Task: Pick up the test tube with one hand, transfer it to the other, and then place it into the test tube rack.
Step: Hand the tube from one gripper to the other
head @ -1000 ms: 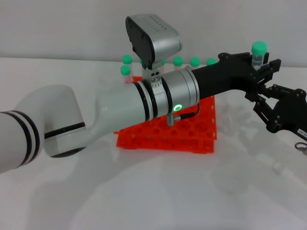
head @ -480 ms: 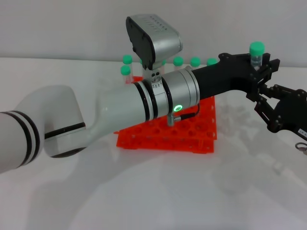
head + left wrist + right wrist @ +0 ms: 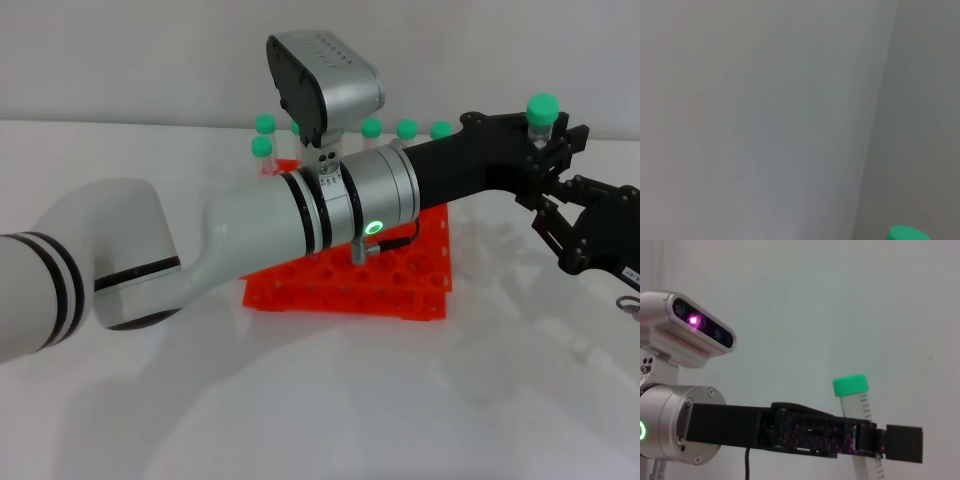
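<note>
The left arm, white with black bands and a silver wrist bearing a green light, reaches across the scene from the robot's left toward its right. Its black two-finger left gripper (image 3: 540,135) is part open around the slim clear plastic test tube with a round green cap (image 3: 541,108), which stands upright in the air. The green cap stands above the fingers. The right wrist view shows this from the side: the black fingers (image 3: 860,437) are around the clear tube body (image 3: 856,405) just below its cap, and the tube runs on past the fingers below.

The all-black right gripper (image 3: 575,215) sits just beside and below the left gripper, at the robot's right. Its fingers are nearly closed and reach up toward the left gripper, and whether a fingertip touches the tube cannot be made out.

The bright orange plastic test tube rack with a grid of round holes (image 3: 400,280) lies on the white table (image 3: 350,400), below and behind the left arm, well apart from the held tube. A row of other green-capped tubes (image 3: 406,128) stands along the rack's far edge, partly hidden by the arm and its silver wrist camera.

The left wrist view shows only a plain grey surface and the edge of a green cap (image 3: 907,233).
</note>
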`<state>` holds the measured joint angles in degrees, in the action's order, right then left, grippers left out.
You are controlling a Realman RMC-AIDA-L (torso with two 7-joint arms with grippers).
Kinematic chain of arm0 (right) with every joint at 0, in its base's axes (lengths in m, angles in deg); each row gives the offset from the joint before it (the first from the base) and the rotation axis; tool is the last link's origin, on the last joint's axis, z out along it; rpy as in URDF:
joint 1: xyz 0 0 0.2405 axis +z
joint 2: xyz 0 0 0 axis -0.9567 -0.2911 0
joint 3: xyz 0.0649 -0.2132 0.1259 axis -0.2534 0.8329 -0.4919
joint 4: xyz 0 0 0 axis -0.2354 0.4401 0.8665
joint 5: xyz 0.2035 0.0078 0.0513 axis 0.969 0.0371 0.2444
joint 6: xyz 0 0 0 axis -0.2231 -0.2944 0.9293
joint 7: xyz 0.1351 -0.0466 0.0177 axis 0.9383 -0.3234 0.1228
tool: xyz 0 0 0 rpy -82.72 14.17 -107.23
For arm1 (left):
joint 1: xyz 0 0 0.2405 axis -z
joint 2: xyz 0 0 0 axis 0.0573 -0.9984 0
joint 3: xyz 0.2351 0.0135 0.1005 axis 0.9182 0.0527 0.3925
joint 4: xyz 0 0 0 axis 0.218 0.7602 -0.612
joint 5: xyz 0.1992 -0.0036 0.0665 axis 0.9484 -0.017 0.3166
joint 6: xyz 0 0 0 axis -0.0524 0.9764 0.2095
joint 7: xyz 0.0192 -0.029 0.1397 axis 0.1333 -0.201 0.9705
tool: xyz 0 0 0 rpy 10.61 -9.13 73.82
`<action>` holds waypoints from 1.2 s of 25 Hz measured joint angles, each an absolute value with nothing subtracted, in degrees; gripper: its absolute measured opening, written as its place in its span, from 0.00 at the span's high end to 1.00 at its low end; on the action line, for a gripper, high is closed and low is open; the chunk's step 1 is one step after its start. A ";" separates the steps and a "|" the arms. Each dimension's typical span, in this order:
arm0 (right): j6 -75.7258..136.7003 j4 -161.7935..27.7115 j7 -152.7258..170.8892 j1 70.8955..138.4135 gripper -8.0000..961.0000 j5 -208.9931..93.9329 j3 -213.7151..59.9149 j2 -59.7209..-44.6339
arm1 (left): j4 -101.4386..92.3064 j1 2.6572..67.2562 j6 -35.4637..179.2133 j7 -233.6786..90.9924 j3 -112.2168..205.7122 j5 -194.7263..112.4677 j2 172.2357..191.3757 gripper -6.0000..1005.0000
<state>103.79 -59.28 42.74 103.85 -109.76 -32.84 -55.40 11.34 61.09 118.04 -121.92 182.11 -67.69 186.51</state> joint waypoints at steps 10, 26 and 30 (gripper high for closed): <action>103.37 -59.42 42.74 103.98 0.80 -109.61 -33.03 -55.48 | 12.19 60.43 118.46 -119.05 181.95 -67.60 186.46 0.78; 103.10 -59.33 42.30 104.36 0.80 -110.08 -29.73 -55.34 | 12.37 60.36 118.60 -118.25 181.89 -67.59 186.42 0.78; 103.18 -59.24 42.17 104.36 0.79 -110.09 -28.15 -55.25 | 12.38 60.33 118.62 -117.45 181.89 -67.82 186.47 0.78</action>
